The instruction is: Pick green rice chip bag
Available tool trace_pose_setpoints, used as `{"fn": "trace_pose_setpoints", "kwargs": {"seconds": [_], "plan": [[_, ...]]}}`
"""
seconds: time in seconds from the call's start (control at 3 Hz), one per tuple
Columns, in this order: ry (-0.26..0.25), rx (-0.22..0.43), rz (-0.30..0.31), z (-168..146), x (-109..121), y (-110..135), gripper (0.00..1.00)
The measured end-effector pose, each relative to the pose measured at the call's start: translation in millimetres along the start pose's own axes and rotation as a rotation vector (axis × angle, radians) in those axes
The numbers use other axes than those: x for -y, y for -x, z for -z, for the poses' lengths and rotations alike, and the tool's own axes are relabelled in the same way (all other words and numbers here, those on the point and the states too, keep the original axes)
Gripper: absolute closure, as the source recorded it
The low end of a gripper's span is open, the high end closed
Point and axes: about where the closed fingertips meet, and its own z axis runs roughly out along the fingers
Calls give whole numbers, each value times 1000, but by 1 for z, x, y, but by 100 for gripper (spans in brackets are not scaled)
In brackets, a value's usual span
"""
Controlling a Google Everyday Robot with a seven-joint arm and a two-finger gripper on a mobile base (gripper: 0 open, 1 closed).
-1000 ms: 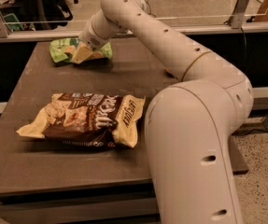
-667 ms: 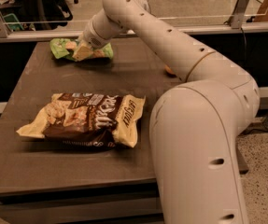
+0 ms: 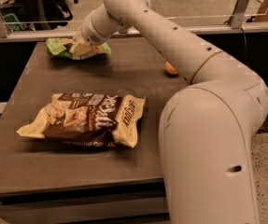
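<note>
Camera view: the robot's white arm reaches across the dark grey flat counter [image 3: 138, 73] toward eleven o'clock. There the end effector [image 3: 80, 45] holds the small flat light-green rice chip bag [image 3: 58, 48]. The bag is just rising off the counter near its far-left edge, with green film showing on both sides of the wrist. The end effector is pinching the bag.

My judgement is that the step in hand is lifting the gripped bag. To do it well, keep squeezing firmly enough to hold thin film but spare the chips. Keep lifting straight up before pulling back toward six o'clock, because the bag is close to the far edge and could slide off.

The larger brown-and-cream crinkled snack bag [image 3: 84, 120] lies at about seven o'clock, well apart from the grasp, and needs no touching. A small orange rounded object [image 3: 171, 69] peeks out from behind the arm at two o'clock.

Both bags look sealed, so their contents are hidden. Off the counter at ten o'clock stands a green basket-like thing [image 3: 5, 21], and I cannot tell what it holds.
</note>
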Motion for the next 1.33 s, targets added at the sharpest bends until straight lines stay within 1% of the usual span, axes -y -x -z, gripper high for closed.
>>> {"fn": "trace_pose_setpoints", "kwargs": {"seconds": [0.33,0.67,1.0,1.33], "plan": [[-44,38,71,21,8,24,100],[-109,74,151,56,16,51,100],[-176,101,206,96,17,72,100],[-176,101,206,96,17,72,100]]}}
